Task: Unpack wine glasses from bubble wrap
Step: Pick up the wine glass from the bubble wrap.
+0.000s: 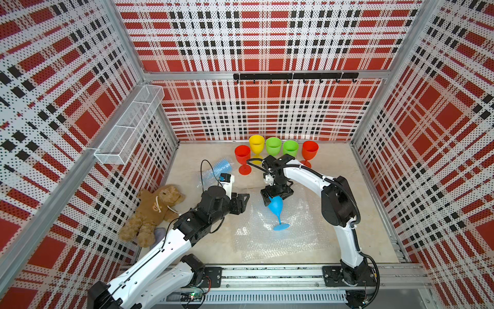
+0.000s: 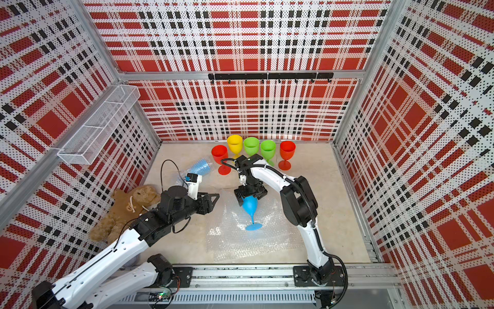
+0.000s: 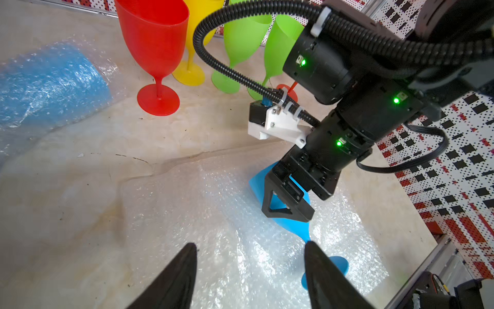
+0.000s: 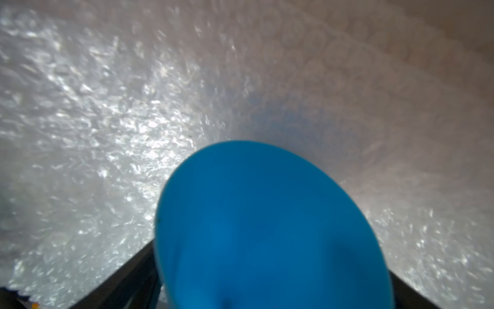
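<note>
We see a bare blue goblet point(image 1: 276, 206), opaque and matte, lying tilted on a flat, glittering bubble wrap sheet point(image 1: 299, 235) at lower centre of both top views, its round foot towards the bottom edge. The right claw point(image 1: 276, 199) straddles its bowl with jaws wide; whether they press it we cannot tell. The left claw point(image 3: 250, 244) hangs open and empty just left. Up-left, a second blue goblet point(image 1: 220, 167) lies rolled in its own wrap point(image 1: 208, 176). A row of five goblets point(image 1: 273, 145), red, yellow, green, green, red, stands upright at the tabletop point(image 1: 334, 166) far edge.
</note>
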